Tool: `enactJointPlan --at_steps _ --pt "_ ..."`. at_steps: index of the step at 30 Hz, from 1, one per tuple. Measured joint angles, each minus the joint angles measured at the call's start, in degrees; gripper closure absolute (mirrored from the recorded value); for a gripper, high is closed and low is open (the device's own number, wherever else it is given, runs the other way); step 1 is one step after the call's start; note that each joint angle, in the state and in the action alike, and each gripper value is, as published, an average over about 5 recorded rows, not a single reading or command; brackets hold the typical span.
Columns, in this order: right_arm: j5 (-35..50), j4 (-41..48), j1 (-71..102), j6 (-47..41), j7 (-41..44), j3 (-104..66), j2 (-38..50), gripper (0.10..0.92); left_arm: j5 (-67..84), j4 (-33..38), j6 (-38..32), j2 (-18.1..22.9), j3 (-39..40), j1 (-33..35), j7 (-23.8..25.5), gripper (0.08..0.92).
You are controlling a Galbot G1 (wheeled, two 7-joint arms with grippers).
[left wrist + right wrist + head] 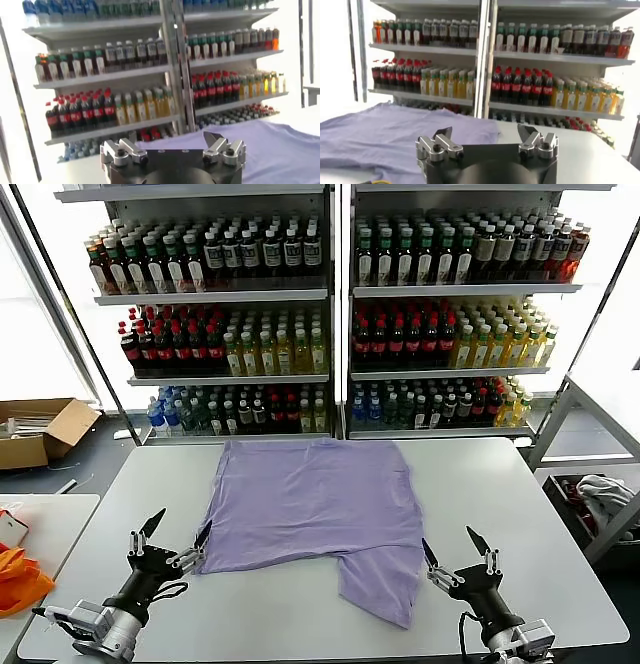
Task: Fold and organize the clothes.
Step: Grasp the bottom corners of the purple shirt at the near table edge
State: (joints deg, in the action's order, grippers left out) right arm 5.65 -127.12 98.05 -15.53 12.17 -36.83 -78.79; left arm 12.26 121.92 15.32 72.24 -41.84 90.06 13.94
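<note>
T-shirt: You have the lavender T-shirt [310,504] lying partly folded on the white desk [520,514], roughly mid-desk, with one flap hanging down toward the near edge on your right side. No print shows, so it probably lies face down.
Left claw: Your left claw [173,531] hovers above the desk's near left part, just beside the shirt's left edge, fingers spread wide, holding nothing.
Right claw: Your right claw [452,548] sits near the front right, beside the trailing flap, equally wide open and empty.
Stage: You likely have already started folding.
Risk: The shirt lies uneven; if you pinch only the top layer at the flap, the fold may drag skewed or bunch.
Risk: Lifting one side first could slide the whole cloth toward the near edge.
Surroundings: Bottle shelves [330,314] stand behind, well apart.
</note>
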Motion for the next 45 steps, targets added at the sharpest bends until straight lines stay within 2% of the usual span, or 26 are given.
enactJointPlan --at_steps 8,21,26,29,45 --pt "-2.69 -0.60 2.89 -2.78 -1.27 2.23 -1.52 0.203 2.38 -2.84 5.43 -2.08 1.63 -0.54 -2.96 0.177" --pt "-6.25 2.79 2.66 -4.87 -3.64 8.00 -3.87 0.222 4.94 -7.04 9.31 -1.88 3.49 -2.15 -4.25 0.177" --pt "-7.07 4.24 2.09 -4.61 -4.03 9.92 -4.59 0.353 5.74 -8.57 9.95 -1.70 3.82 -2.99 -4.47 0.180" --pt "-7.35 4.72 2.03 -4.37 -4.23 10.68 -4.74 0.440 6.13 -9.44 10.19 -1.63 3.96 -3.40 -4.55 0.221" --pt "-8.13 5.59 2.46 -2.46 -4.24 11.69 -4.33 0.886 7.32 -11.73 9.72 -0.76 4.41 -4.34 -4.32 0.681"
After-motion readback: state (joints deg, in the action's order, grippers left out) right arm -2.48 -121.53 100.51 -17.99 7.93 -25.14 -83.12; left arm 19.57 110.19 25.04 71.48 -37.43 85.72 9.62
